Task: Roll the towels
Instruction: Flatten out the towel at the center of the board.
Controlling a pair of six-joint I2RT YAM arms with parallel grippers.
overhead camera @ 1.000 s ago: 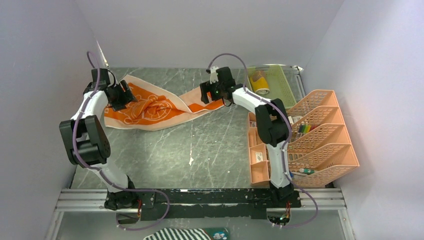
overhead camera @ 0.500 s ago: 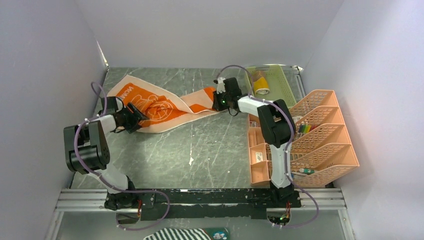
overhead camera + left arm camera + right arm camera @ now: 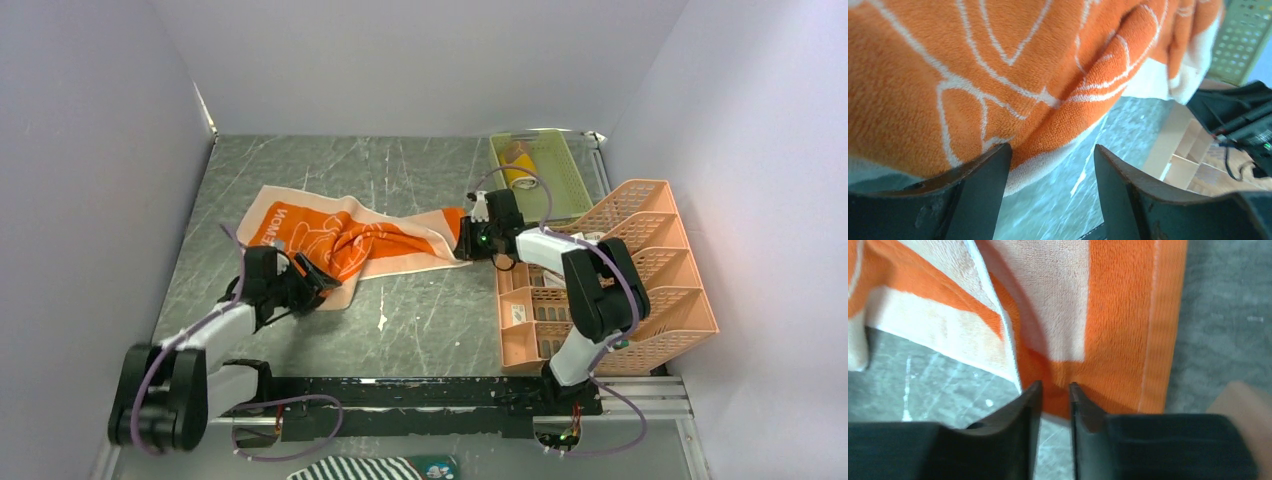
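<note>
The orange towel (image 3: pixel 370 240) with a cream border and white outline print lies crumpled and twisted across the middle of the table. My left gripper (image 3: pixel 318 283) sits low at its near-left corner. In the left wrist view the left gripper (image 3: pixel 1050 150) is open: the towel (image 3: pixel 973 75) edge rests against the left finger and bare table shows between the jaws. My right gripper (image 3: pixel 462 240) is at the towel's right end. In the right wrist view the right gripper (image 3: pixel 1054 386) is nearly shut, pinching the orange towel (image 3: pixel 1118 315) at its edge. A mustard-yellow towel (image 3: pixel 518 162) lies rolled in the green tray (image 3: pixel 560 180).
A peach multi-slot organizer (image 3: pixel 650 270) and a low peach divider tray (image 3: pixel 515 315) stand along the right side, just beside the right arm. A black-and-white striped cloth (image 3: pixel 370 468) lies below the arm bases. Grey walls close in the left, back and right.
Both arms came toward the near side and right, and the orange towel shifted with them from the back left to the middle. The right gripper went from open to shut on the towel's end.
</note>
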